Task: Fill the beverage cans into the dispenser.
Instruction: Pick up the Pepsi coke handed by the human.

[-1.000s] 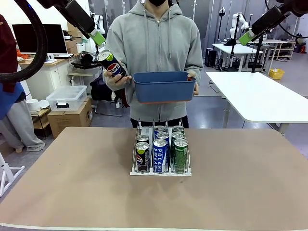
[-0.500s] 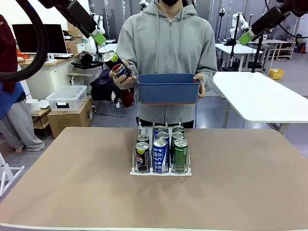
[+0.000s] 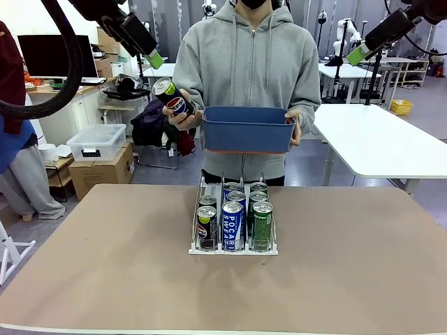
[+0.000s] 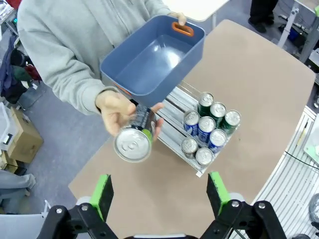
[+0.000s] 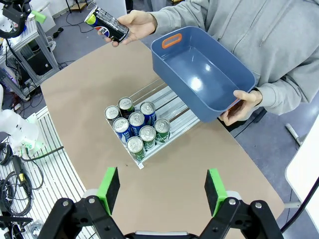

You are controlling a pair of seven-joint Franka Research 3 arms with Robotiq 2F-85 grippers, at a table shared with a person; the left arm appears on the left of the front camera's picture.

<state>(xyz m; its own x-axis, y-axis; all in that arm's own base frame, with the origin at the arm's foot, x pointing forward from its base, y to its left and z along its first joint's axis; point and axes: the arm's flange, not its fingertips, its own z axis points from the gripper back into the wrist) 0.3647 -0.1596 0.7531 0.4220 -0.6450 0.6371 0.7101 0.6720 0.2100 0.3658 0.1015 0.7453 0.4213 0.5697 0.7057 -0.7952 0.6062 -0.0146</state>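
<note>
The dispenser [image 3: 197, 249] sits mid-table with several beverage cans [image 3: 232, 222] standing in its three lanes: black, blue-and-white and green. Behind it a person holds one black Pepsi can [image 3: 174, 98] tilted in one hand and an empty blue bin [image 3: 246, 130] in the other. My left gripper [image 3: 154, 58] hangs open high up, just above and left of that can. In the left wrist view the can's silver top [image 4: 133, 143] faces my left gripper [image 4: 159, 194] from some way off. My right gripper [image 3: 357, 54] is open, high at the far right, and holds nothing [image 5: 162, 191].
A white table [image 3: 377, 139] stands behind on the right. Desks, a clear storage box [image 3: 96, 142] and a cardboard box [image 3: 105, 171] lie behind on the left. Bare brown tabletop [image 3: 105, 265] surrounds the rack. Bare rear lanes of the dispenser [image 5: 172, 107] show behind the cans.
The person has shifted to the right with the bin and the Pepsi can. My left gripper has drifted slightly right and down. The right arm has not moved.
</note>
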